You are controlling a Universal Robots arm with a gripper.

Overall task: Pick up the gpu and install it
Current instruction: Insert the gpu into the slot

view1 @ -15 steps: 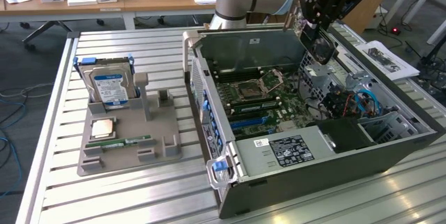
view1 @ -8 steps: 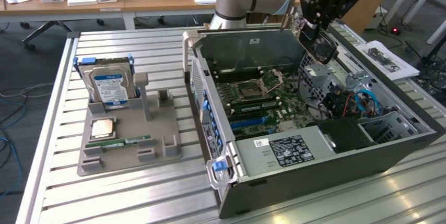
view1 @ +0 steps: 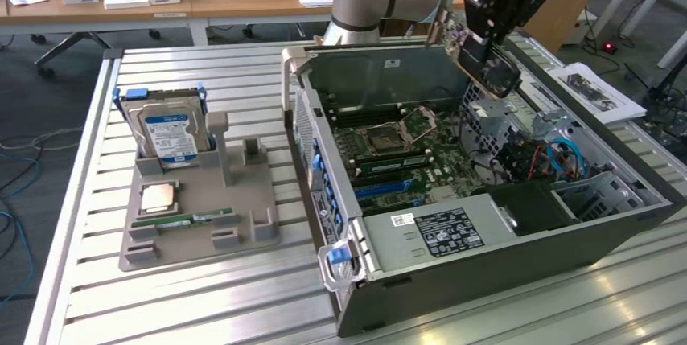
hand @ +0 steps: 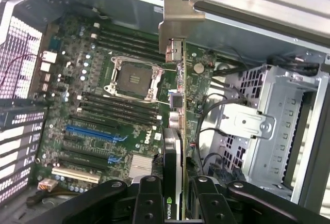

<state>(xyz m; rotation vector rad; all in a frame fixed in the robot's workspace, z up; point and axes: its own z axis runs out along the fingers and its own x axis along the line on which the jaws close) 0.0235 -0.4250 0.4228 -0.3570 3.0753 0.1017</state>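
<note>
My gripper hangs over the far right part of the open computer case in the exterior view, shut on the gpu. The gpu is a thin dark card held tilted above the case interior, apart from the motherboard. In the wrist view I see the gpu edge-on, its metal end bracket pointing away from the gripper, whose black fingers clamp its near end. Beneath it lie the motherboard and its blue expansion slots.
On the exterior view's left, a grey holder tray carries a silver hard drive, a processor and a green memory stick. A metal drive cage and cables stand beside the motherboard. The case walls rise around the interior.
</note>
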